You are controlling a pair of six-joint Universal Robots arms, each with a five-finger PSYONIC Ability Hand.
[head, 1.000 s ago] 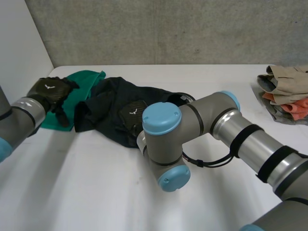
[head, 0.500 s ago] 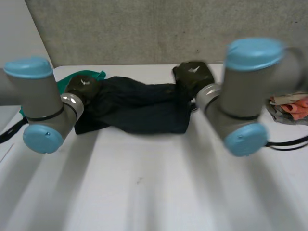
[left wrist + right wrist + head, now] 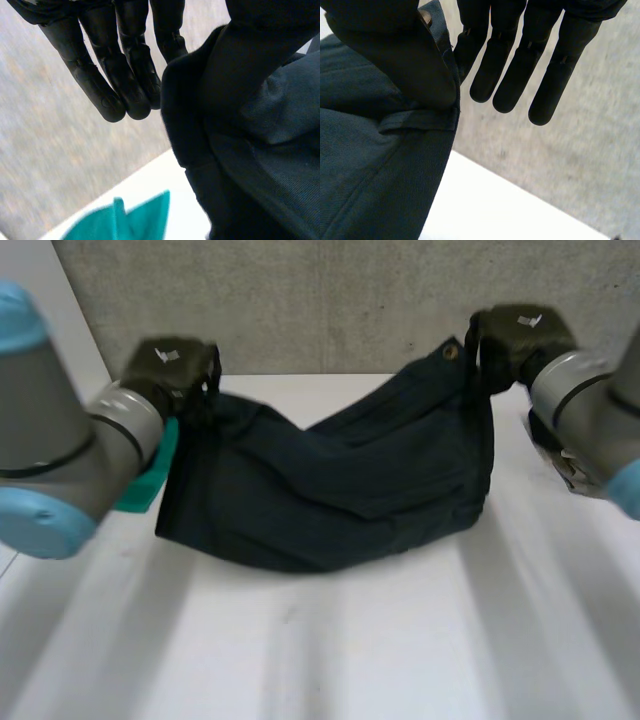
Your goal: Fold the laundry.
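Note:
A dark navy garment (image 3: 340, 480) hangs stretched between my two hands, its upper edge lifted and its lower part resting on the white table (image 3: 330, 650). My left hand (image 3: 170, 365) is shut on the garment's left top corner; in the left wrist view the cloth (image 3: 270, 150) is pinched beside the straight fingers (image 3: 115, 60). My right hand (image 3: 515, 335) is shut on the right top corner, close to a metal button (image 3: 450, 350). In the right wrist view the waistband (image 3: 370, 165) is clamped next to the straight fingers (image 3: 520, 65).
A green cloth (image 3: 150, 480) lies on the table under my left forearm, partly behind the garment, and its tip (image 3: 130, 222) lies below the left hand's fingertips. A pile of folded clothes (image 3: 565, 465) sits at the right edge behind my right arm. A grey wall (image 3: 330, 300) runs behind the table.
Both hands have closed on the dark garment's top corners, risen and moved apart. The garment went from a crumpled heap to a stretched, hanging sheet.

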